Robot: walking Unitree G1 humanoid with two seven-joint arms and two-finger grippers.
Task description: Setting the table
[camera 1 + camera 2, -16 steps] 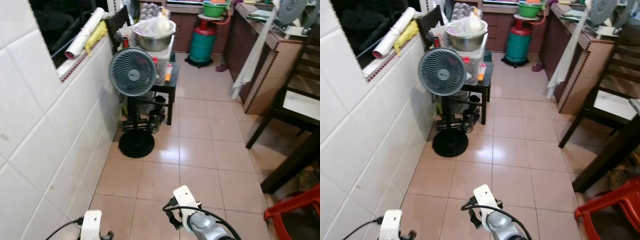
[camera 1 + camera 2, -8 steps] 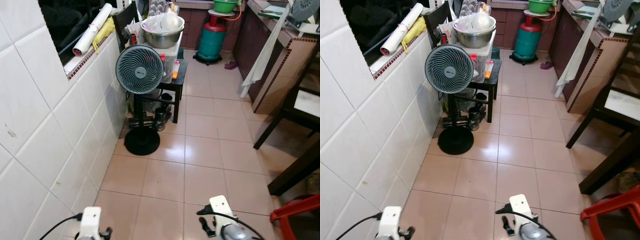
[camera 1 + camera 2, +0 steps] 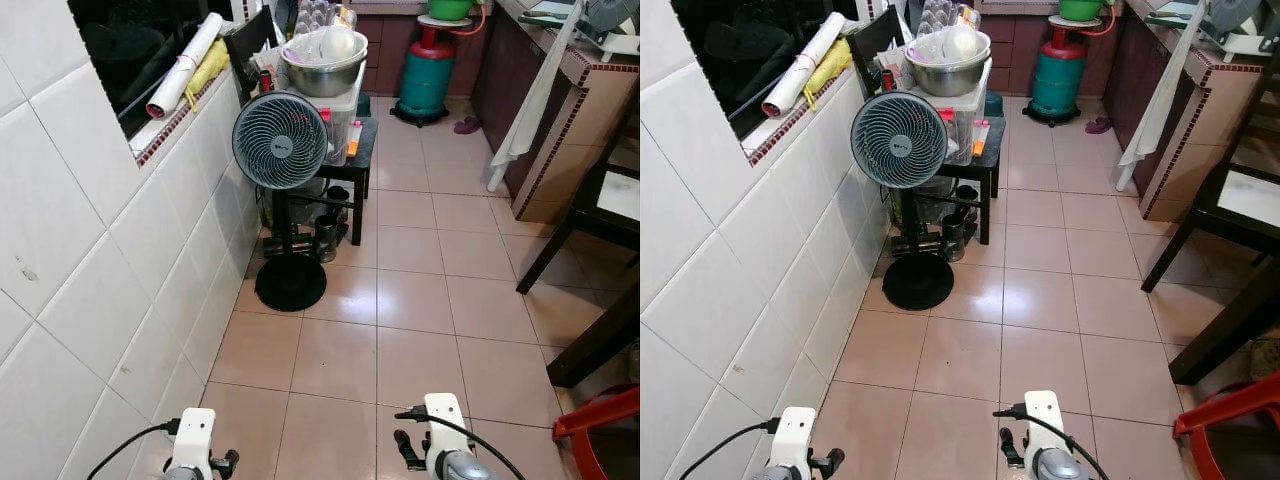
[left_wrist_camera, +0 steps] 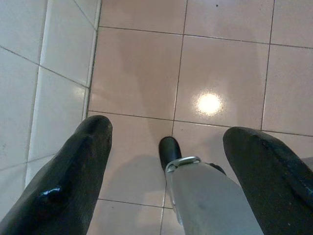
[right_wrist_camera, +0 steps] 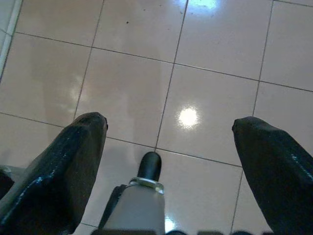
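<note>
My left gripper point(image 4: 164, 128) hangs open over bare pink floor tiles next to the white tiled wall, holding nothing. My right gripper point(image 5: 168, 120) is open too, above the same glossy tiles, with nothing between its fingers. Both wrists show at the bottom of the head views, the left arm point(image 3: 194, 443) near the wall and the right arm point(image 3: 441, 461) mid-floor. A dark wooden table leg point(image 3: 598, 338) slants in at the right edge, and a dark chair point(image 3: 603, 205) with a pale seat stands behind it. No tableware can be made out near the grippers.
A standing fan point(image 3: 280, 141) and a small black table with a steel bowl point(image 3: 323, 72) line the left wall point(image 3: 90, 250). A green gas cylinder point(image 3: 428, 78) stands at the far end. A counter point(image 3: 565, 95) with a hanging white cloth runs along the right. A red plastic chair point(image 3: 600, 430) sits bottom right.
The whole picture has shifted as the camera turned slightly to the left. My right wrist now sits lower and further right in the picture than one second ago.
</note>
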